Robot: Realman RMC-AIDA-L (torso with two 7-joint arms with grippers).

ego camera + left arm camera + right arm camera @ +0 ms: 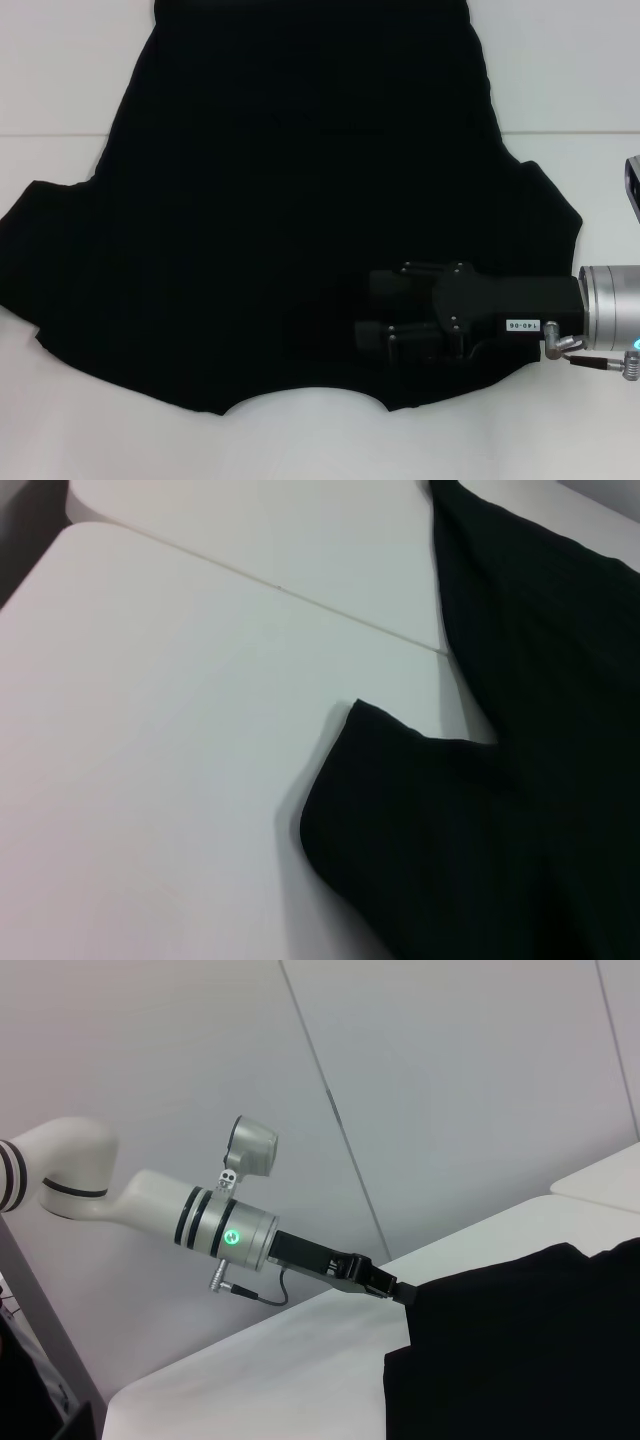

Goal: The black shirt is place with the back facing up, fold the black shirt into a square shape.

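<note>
While spread flat on desk [60,440] | black shirt [300,200]: soft, light, limp; grip at hem or sleeve edge | right hand [375,315] over collar side, open | left hand at shirt's edge.

The black shirt [300,200] is soft cloth — matt, faintly ribbed in fine lines, smooth with few wrinkles. The table [60,100] beneath looks like smooth white plastic with a dull sheen and a thin seam. At about four o'clock in the head view, the right gripper [385,315] is matt black plastic — behind it a brushed silver metal wrist collar [610,300].
</note>
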